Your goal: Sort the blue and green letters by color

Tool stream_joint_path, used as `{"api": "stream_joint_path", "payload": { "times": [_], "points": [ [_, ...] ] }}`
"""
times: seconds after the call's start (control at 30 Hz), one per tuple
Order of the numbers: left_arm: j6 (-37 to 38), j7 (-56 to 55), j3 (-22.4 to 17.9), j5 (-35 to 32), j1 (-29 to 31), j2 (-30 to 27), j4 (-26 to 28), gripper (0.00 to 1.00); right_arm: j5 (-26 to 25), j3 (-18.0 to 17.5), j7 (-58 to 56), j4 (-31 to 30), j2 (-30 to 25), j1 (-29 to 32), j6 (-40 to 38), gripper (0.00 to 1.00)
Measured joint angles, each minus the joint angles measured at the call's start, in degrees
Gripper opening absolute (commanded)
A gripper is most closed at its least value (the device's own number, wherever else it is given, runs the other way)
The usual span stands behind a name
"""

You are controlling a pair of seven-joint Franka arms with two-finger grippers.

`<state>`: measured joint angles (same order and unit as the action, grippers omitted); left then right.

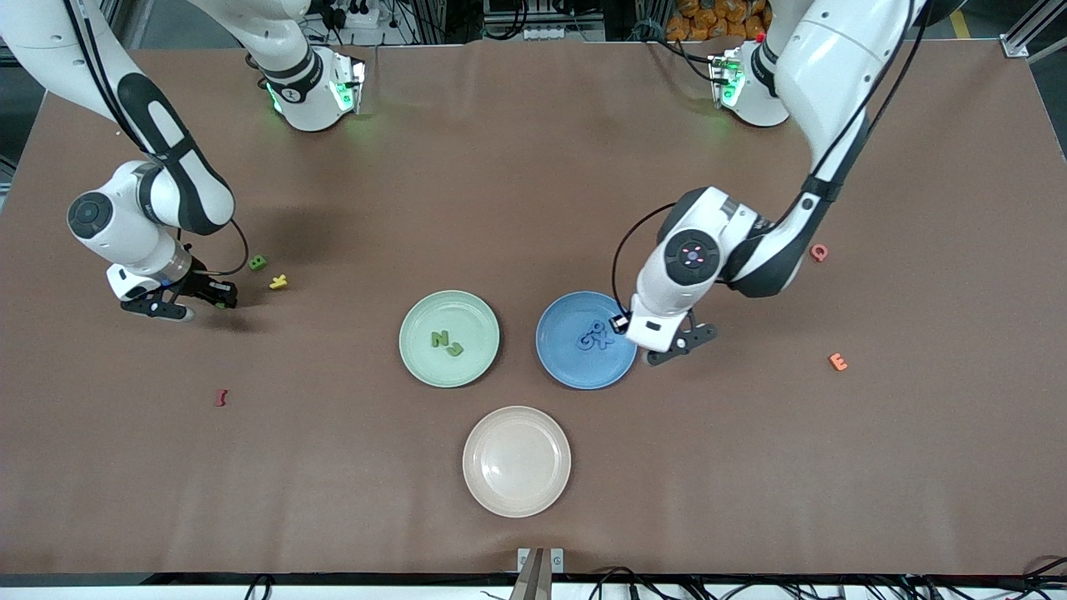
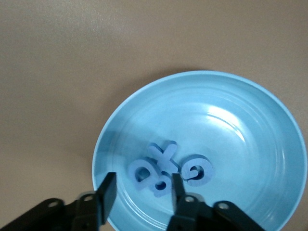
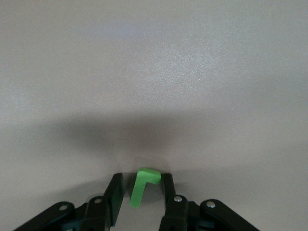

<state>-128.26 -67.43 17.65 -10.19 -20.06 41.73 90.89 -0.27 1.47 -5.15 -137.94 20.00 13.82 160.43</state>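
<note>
Brown matting covers the whole table [image 1: 533,167], with cables and aluminium framing along its edges. Taking the green plate [image 1: 417,354] as the landmark and going across the front view: toward the right arm's end from it, the right claw [image 3: 140,192] sits low at the table and is clenched on a small green L-like letter [image 3: 142,188], which stands between its fingers. A green B [image 1: 257,262] and a yellow letter [image 1: 278,282] lie just beside that claw, toward the plate; a dark red letter [image 1: 221,397] lies nearer the camera than the claw. On the green plate itself rest a green N [image 1: 439,338] and a green J-like letter [image 1: 455,350]. A pale pink plate [image 1: 517,500] sits nearer the camera than the green one, holding nothing. Beside the green plate, toward the left arm's end, is the blue plate [image 1: 558,367], holding the four blue letters [image 2: 166,168] bunched together; the left claw [image 2: 142,192] hovers over that plate's rim with its fingers apart and nothing gripped, so blue looks sorted. Well toward the left arm's end lie a pink Q [image 1: 819,252] and an orange E [image 1: 838,362]. The step in hand seems to be picking up the L-like piece; next it needs lifting and carrying to the green plate, leaving the B to fetch.
</note>
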Motion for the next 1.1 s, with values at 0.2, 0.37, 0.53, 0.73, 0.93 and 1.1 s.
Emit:
{"api": "stream_joint_path", "payload": {
  "times": [0.2, 0.37, 0.53, 0.73, 0.93, 1.1],
  "points": [
    [0.0, 0.0, -0.1, 0.0, 0.0, 0.0, -0.2, 1.00, 0.0, 0.0, 0.0, 0.0, 0.0, 0.0, 0.0, 0.07],
    [0.0, 0.0, -0.3, -0.6, 0.0, 0.0, -0.4, 1.00, 0.0, 0.0, 0.0, 0.0, 0.0, 0.0, 0.0, 0.07],
    [0.0, 0.0, -0.5, -2.5, 0.0, 0.0, -0.7, 1.00, 0.0, 0.0, 0.0, 0.0, 0.0, 0.0, 0.0, 0.07],
    [0.6, 3.6, -0.7, -5.3, 0.2, 0.0, -0.8, 1.00, 0.0, 0.0, 0.0, 0.0, 0.0, 0.0, 0.0, 0.03],
    [3.5, 13.9, -0.8, -6.5, 0.9, -0.2, -0.9, 1.00, 0.0, 0.0, 0.5, 0.0, 0.0, 0.0, 0.0, 0.01],
    [6.0, 23.6, -0.9, -6.5, 3.9, -1.2, -1.3, 1.00, 0.0, -0.1, 2.0, 0.0, -0.1, -0.2, -0.1, 0.01]
  ]
}}
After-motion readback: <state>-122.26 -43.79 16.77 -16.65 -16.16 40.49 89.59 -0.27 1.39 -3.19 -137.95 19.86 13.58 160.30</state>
